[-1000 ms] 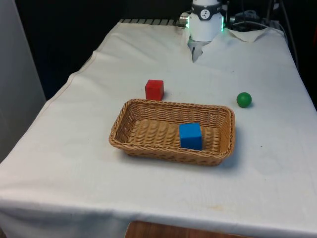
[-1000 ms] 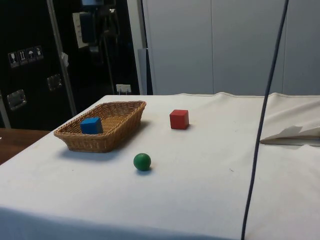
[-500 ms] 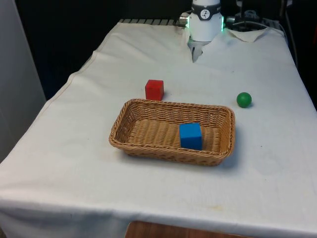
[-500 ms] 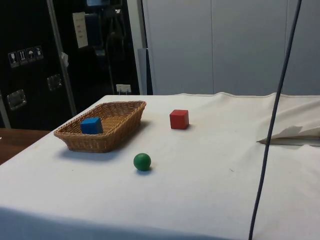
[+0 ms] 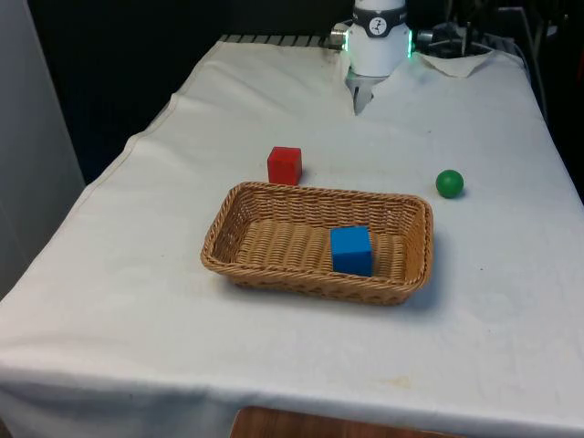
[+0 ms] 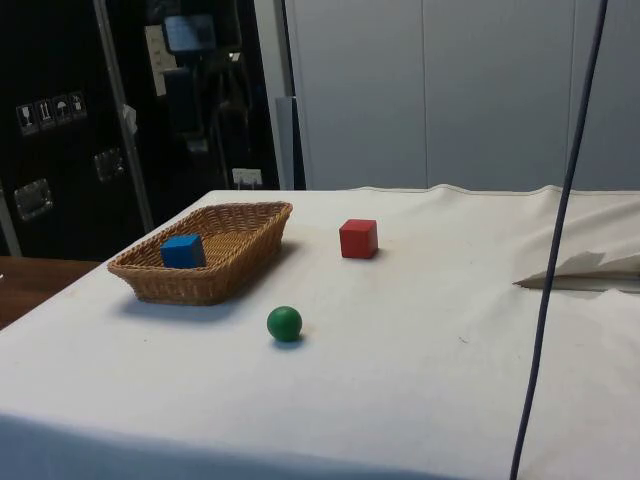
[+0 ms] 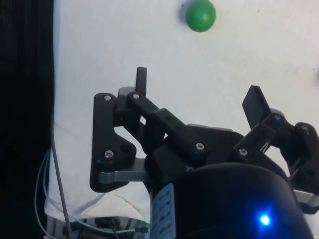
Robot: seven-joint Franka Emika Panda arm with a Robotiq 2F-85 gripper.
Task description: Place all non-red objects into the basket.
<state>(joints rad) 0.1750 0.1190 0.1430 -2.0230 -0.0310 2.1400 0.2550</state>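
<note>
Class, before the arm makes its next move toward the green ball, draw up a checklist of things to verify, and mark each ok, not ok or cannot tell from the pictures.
1. Blue cube already inside the basket: ok.
2. Green ball in the basket: not ok; it lies on the cloth, off the basket's corner.
3. Red cube left outside the basket: ok.
4. Tool open and holding nothing: ok.
5. Cloth around the ball free of other things: ok.
6. Tool lined up over the ball: not ok; in the wrist view the ball sits beyond the fingertips.
</note>
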